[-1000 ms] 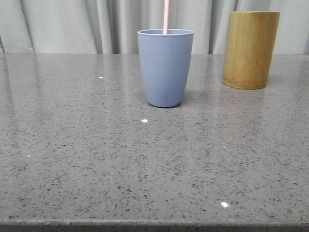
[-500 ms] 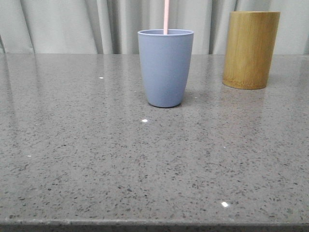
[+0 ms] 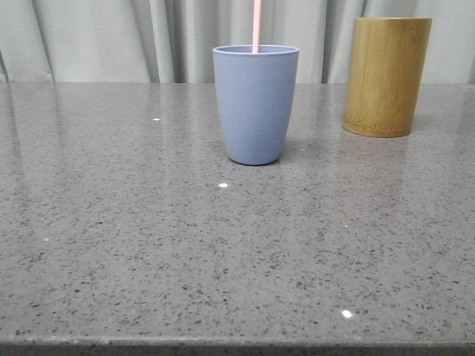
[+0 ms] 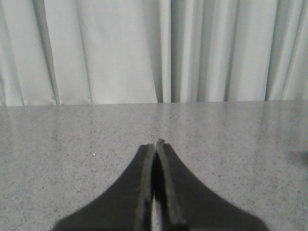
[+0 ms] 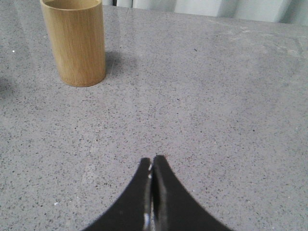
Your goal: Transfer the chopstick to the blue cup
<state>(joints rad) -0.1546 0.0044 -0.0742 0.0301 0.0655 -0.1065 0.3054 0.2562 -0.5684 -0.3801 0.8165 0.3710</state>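
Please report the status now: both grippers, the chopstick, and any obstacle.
Left gripper shut, empty. Right gripper shut, empty, over bare table. Chopstick standing in blue cup. Bamboo cylinder apart, not obstructing.

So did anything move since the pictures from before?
Almost nothing. The blue cup shows a hair further right in the front view, too slight to say it truly moved. The chopstick stands in it as before, and the bamboo cylinder stayed put on the table. Nothing was grabbed or let go.
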